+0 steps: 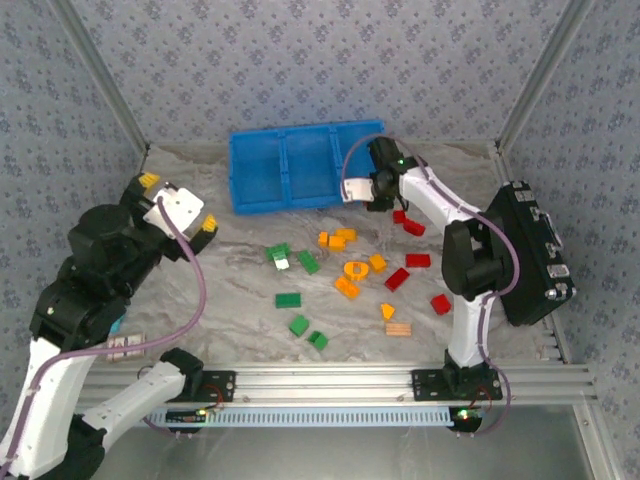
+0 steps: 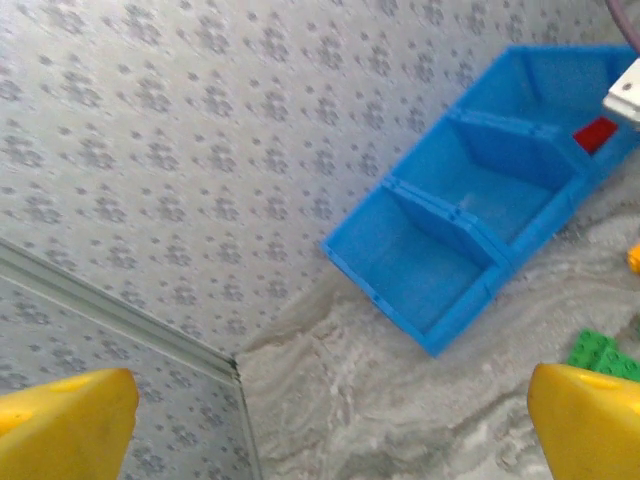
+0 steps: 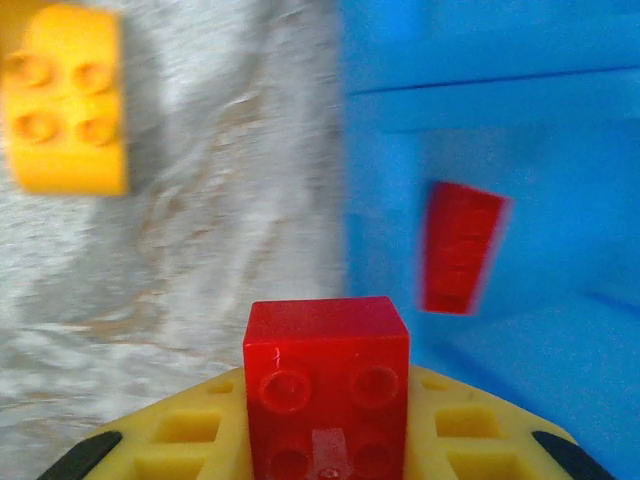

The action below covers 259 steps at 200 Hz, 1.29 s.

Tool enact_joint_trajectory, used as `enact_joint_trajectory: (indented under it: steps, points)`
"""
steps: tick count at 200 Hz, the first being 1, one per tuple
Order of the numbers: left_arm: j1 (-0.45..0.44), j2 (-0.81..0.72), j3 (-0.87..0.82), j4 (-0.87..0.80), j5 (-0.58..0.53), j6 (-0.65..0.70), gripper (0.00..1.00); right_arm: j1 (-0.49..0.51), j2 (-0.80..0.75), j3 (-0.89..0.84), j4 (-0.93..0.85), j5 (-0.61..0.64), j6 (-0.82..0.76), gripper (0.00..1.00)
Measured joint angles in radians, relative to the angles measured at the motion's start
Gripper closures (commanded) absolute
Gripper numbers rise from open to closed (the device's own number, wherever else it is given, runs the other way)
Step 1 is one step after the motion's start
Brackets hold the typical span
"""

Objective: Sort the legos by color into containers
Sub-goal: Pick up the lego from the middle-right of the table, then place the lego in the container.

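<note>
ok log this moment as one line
left gripper open, at left | right gripper shut on red brick at blue bin | second red brick in end compartment | loose bricks on table

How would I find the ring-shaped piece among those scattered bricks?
Start at the blue three-compartment bin at the back. In front of its right compartment, among orange bricks, lies the orange ring. It alone is round with a hole through it.

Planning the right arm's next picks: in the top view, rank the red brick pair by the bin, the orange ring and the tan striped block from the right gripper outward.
1. Red brick pair, just beside the right gripper.
2. Orange ring, mid-table.
3. Tan striped block, toward the near edge.
</note>
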Motion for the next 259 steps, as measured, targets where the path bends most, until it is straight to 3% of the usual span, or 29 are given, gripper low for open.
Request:
enact_joint_trajectory:
  steps: [48,73,110,147,167,221,259]
  points:
    - [-0.006,0.051,0.136,-0.002,-0.021,-0.012,0.00,0.001,0.177,0.307,0.009,0.049,0.064,0.74]
    - [-0.006,0.088,0.146,-0.008,-0.015,-0.028,0.00,0.005,0.267,0.363,0.029,0.087,0.088,0.72]
    - [-0.006,0.098,0.108,0.003,0.025,-0.033,0.00,0.017,0.360,0.377,0.068,0.144,0.104,0.68]
    - [-0.006,0.093,0.083,0.000,0.039,-0.035,0.00,0.028,0.393,0.386,0.114,0.169,0.130,0.48]
    - [-0.006,0.084,0.080,0.001,0.036,-0.048,0.00,0.032,0.393,0.392,0.125,0.177,0.138,0.44]
    - [-0.006,0.059,0.067,0.000,0.027,-0.079,0.00,0.029,0.386,0.364,0.165,0.192,0.144,0.37]
    - [-0.006,0.038,0.066,0.002,0.028,-0.096,0.00,0.021,0.280,0.223,0.210,0.204,0.168,0.37]
